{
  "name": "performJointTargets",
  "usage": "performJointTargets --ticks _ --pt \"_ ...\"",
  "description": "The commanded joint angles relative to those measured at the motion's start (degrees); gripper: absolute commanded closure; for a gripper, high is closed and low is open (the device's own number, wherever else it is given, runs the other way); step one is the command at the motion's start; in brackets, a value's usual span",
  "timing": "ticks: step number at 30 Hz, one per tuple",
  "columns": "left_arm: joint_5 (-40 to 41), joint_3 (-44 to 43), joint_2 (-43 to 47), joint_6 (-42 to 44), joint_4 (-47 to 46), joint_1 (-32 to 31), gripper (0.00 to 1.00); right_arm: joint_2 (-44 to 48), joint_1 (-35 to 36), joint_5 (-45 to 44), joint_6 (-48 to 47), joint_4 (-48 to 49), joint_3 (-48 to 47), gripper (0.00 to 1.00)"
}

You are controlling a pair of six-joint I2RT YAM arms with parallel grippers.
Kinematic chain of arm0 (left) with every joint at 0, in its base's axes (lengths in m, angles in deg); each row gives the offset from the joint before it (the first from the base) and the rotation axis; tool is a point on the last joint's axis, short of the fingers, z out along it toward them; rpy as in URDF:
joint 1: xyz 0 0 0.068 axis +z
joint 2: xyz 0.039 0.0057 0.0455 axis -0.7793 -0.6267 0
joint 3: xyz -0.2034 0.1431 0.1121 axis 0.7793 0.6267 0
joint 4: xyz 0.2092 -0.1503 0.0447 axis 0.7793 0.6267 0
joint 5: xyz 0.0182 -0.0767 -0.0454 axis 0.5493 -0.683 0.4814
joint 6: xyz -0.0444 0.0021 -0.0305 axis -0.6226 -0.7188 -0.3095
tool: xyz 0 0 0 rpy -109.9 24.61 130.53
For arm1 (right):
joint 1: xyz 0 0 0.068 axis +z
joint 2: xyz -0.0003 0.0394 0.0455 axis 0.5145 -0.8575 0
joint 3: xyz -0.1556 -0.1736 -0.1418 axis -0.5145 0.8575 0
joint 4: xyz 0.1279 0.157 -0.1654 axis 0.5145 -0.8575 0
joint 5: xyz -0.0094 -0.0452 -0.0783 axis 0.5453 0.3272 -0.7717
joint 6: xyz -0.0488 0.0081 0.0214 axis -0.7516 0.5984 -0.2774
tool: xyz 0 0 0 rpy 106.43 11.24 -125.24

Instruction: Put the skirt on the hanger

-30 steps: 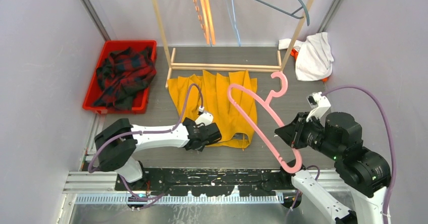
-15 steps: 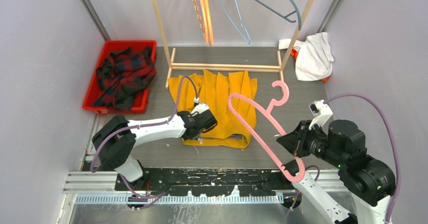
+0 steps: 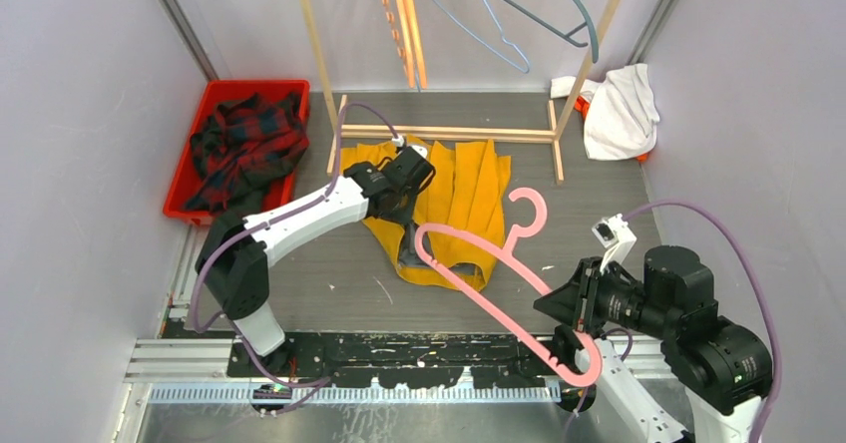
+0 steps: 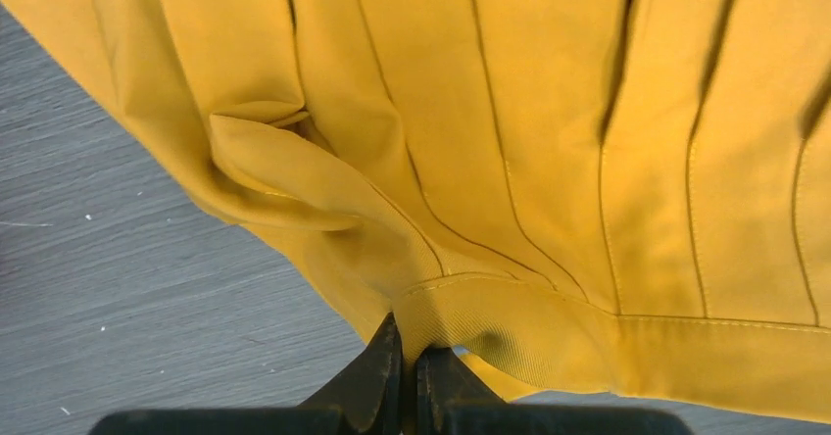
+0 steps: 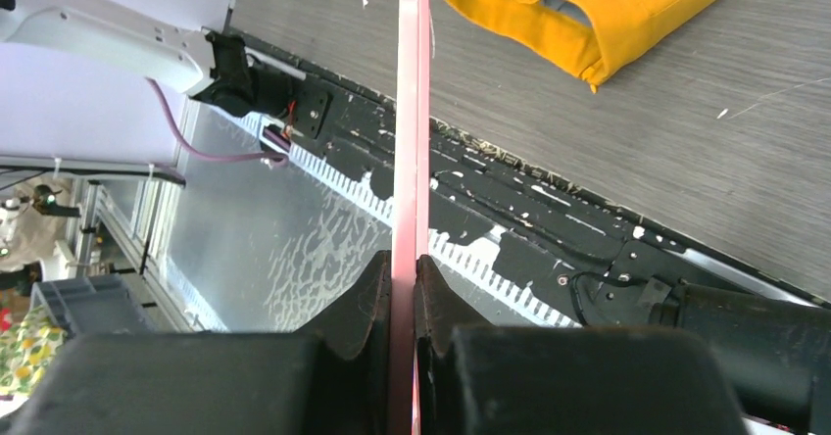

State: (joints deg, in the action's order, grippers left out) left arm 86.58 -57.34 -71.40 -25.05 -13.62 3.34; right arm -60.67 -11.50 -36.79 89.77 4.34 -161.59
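Left wrist: left tool (image 4: 410,349) tight on skirt (image 4: 549,141) waistband, right tool (image 5: 404,266) tight on hanger (image 5: 413,112).

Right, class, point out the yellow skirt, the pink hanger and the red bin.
yellow skirt (image 3: 469,189): top external view, on a pleated panel.
pink hanger (image 5: 413,112): right wrist view, on its straight bar.
red bin (image 3: 254,87): top external view, on the far rim.

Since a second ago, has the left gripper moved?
Yes. The left gripper, now shut on the skirt, has travelled away from the arm bases toward the wooden rack's floor rail, lifting the skirt's waistband.
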Motion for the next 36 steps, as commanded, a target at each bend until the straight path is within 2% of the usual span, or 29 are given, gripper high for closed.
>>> performJointTargets --ticks 1,7,15,20,29,36 --pt "-4.5 -4.8 -1.4 2.0 3.0 0.4 1.0 0.9 -0.6 5.1 0.0 2.6 1.4 0.99" --pt "-6.7 -7.5 -2.3 3.2 5.7 0.6 1.0 1.4 -2.4 3.9 -0.4 6.3 7.9 0.99" --pt "-11.9 -8.2 -1.1 4.4 6.8 0.5 1.0 0.8 -3.0 1.2 2.9 21.6 16.6 0.99" --pt "-15.3 -9.4 -1.3 4.9 7.2 0.6 1.0 0.2 -3.0 5.1 6.7 29.8 21.3 0.99" --pt "-20.0 -15.5 -0.5 4.4 8.4 0.6 1.0 -0.6 -2.9 4.6 5.1 30.8 24.8 0.99" --pt "-28.3 -19.1 1.0 2.0 7.7 -0.1 1.0 1.5 -2.6 2.5 11.8 50.0 32.6 0.99"
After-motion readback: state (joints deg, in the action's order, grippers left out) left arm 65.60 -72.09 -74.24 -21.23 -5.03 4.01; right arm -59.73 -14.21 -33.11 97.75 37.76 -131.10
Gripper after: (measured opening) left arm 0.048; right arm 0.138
